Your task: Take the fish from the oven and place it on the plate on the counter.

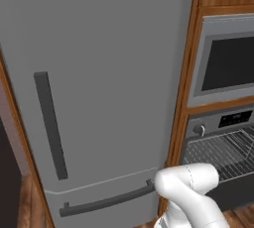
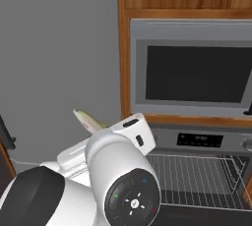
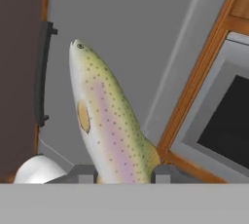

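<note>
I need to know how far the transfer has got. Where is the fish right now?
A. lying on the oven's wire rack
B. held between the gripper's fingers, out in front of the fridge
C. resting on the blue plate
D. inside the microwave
B: in the hand view the fish stands between the gripper's fingertips, with the grey fridge behind it.

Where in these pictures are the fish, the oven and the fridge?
fish [image 3: 109, 125]: hand view, its spotted flank.
oven [image 2: 197, 178]: right base view, its wire rack.
fridge [image 1: 99, 73]: left base view, its grey door.
</note>
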